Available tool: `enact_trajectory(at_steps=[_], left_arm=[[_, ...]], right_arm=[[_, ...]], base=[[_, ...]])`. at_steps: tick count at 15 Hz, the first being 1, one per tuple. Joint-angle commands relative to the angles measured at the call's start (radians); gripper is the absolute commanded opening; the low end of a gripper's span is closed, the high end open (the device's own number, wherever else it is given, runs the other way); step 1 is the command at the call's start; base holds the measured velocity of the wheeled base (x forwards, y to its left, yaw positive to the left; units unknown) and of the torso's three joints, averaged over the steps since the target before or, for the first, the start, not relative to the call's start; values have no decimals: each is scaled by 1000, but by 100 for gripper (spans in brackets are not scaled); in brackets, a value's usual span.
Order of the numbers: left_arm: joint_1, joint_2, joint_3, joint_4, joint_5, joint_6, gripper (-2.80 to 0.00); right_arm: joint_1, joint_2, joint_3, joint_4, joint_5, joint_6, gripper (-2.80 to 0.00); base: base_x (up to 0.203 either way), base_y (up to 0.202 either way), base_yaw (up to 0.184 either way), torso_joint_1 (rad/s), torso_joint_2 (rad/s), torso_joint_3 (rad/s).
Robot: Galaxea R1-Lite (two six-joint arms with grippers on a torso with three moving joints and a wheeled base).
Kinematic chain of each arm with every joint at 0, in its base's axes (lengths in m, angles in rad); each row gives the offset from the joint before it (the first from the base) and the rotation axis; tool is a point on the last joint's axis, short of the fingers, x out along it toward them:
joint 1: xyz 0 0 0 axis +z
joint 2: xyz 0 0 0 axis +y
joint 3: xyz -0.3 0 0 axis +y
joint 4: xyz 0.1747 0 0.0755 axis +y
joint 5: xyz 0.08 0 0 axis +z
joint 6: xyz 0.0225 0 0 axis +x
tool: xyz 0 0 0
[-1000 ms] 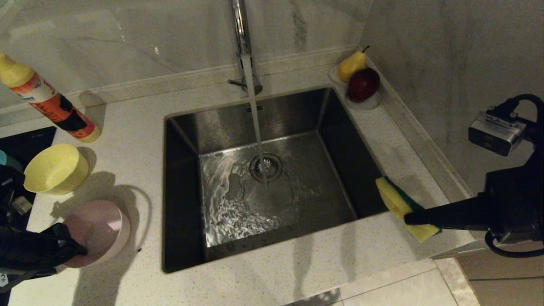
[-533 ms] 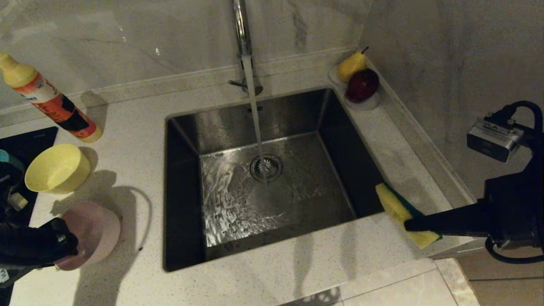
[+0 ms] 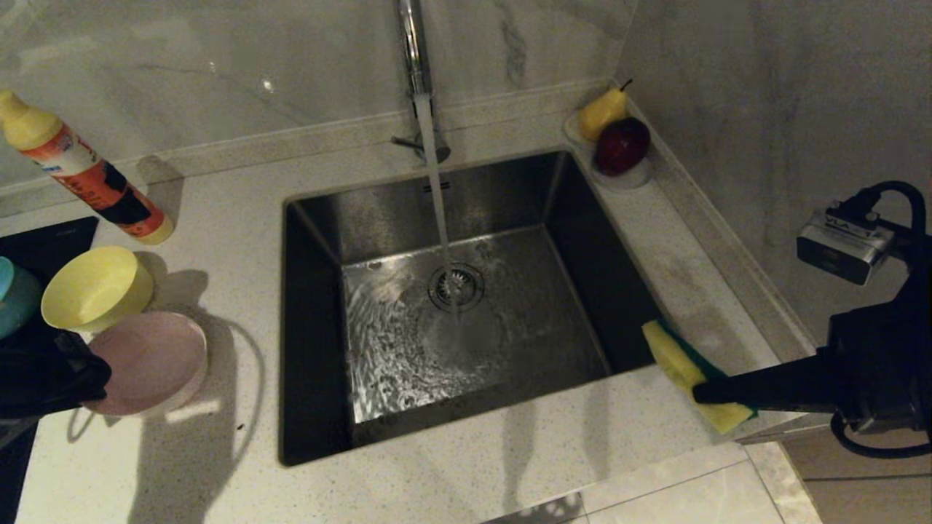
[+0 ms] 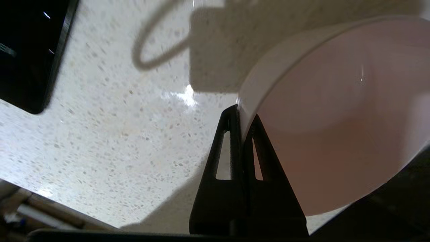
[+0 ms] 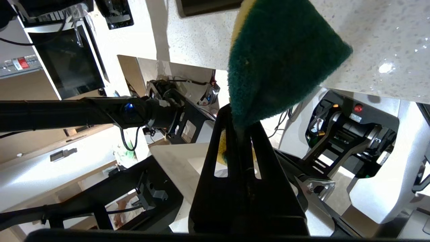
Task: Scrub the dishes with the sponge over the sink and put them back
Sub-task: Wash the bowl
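pink bowl (image 3: 148, 362) lifted since, one of three

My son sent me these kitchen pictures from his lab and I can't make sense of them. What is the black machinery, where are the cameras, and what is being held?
It is a two-armed robot at a kitchen sink with the tap running. The wide picture comes from a camera on its head; the other two come from cameras on its wrists, looking along the black fingers. The left gripper is shut on the rim of a pink bowl. The right gripper is shut on a green and yellow sponge, held over the sink's right front corner. On the counter beside the pink bowl are a yellow bowl, a blue bowl and a bottle; fruit sits in the far corner.
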Motion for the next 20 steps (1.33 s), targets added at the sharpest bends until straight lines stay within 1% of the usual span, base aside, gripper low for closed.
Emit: enact_trajectory(at_steps=[1,2,4,5,6,7,12,14,15,18,19,20], left_arm=[[0,-11,-7,3,8,5,-280],[0,-3,0,3,29,13,-280],[0,30,34,-5,93,31,-280],[0,34,52,-8,111,42,-280],[1,35,65,-9,112,54,-280],[2,35,76,-11,112,57,0],[5,27,69,-17,98,35,0],[6,27,51,-16,76,-39,0],[8,27,50,-16,62,-58,0],[27,28,58,-17,-4,-74,0],[41,28,58,-17,-66,-86,0],[60,36,58,-22,-113,-104,0]], right_arm=[[1,-1,1,2,6,3,-280],[1,-4,0,2,6,3,-280],[1,-6,-2,2,6,4,-280],[1,-10,-2,2,6,4,-280],[1,-11,0,2,6,4,-280],[1,-14,1,3,6,4,-280],[-2,-21,9,2,6,4,-280],[-11,-21,10,2,10,4,-280],[-11,-24,10,2,12,4,-280],[-13,-32,15,3,15,4,-280],[-13,-33,23,2,15,4,-280],[-14,-34,26,2,15,4,-280]], base=[[0,0,0,0,0,0],[0,0,0,0,0,0],[0,0,0,0,0,0],[0,0,0,0,0,0],[0,0,0,0,0,0],[0,0,0,0,0,0],[0,0,0,0,0,0],[0,0,0,0,0,0],[0,0,0,0,0,0],[0,0,0,0,0,0],[0,0,0,0,0,0],[0,0,0,0,0,0]])
